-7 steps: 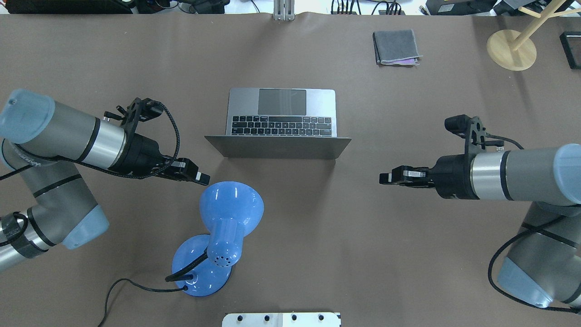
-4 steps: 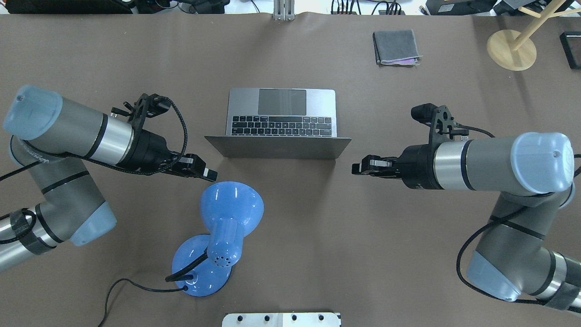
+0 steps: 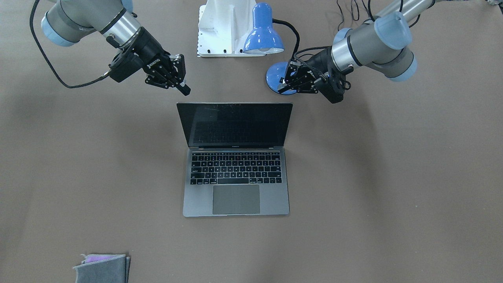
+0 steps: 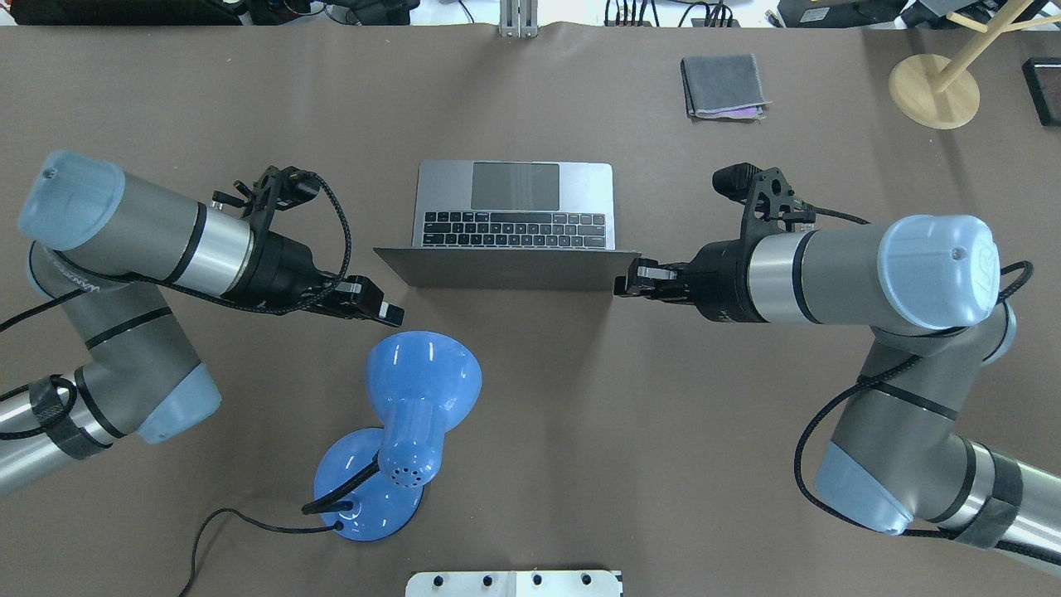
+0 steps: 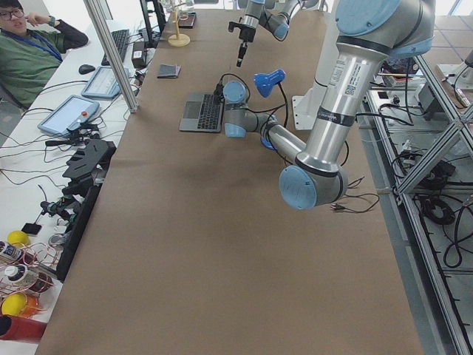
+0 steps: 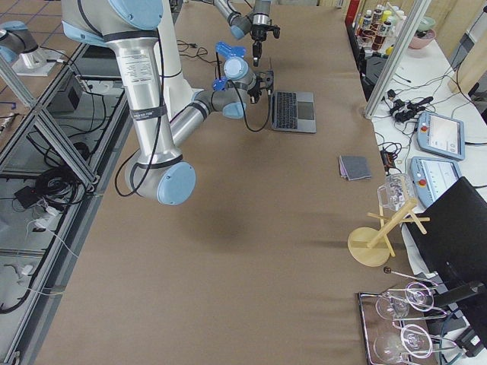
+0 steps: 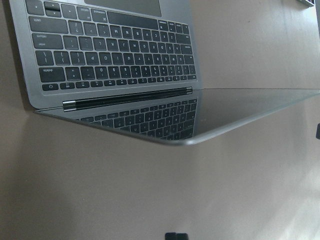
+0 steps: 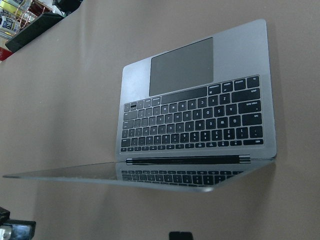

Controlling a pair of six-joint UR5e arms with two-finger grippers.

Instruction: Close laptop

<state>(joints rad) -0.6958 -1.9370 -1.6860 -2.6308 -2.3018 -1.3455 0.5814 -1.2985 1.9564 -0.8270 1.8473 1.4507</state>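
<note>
The laptop [image 4: 514, 191] lies open in the middle of the table, its screen [image 3: 235, 124] dark and facing away from me, its lid leaning back toward me. My right gripper [image 4: 626, 280] is shut and empty, its tip right at the lid's right top corner; it also shows in the front view [image 3: 184, 87]. My left gripper [image 4: 391, 313] is shut and empty, a short way off the lid's left corner, above the blue lamp's shade. Both wrist views show the keyboard and lid edge [image 7: 190, 140] [image 8: 150, 182] close ahead.
A blue desk lamp [image 4: 414, 390] stands just behind the laptop on my left side, its cable trailing left. A folded grey cloth [image 4: 723, 85] and a wooden stand [image 4: 934, 89] sit at the far right. A white base plate [image 4: 514, 583] is at the near edge.
My right arm has swung left and forward, bringing its shut gripper to the lid's right corner. My left gripper has crept slightly toward the lid. The laptop has not moved.
</note>
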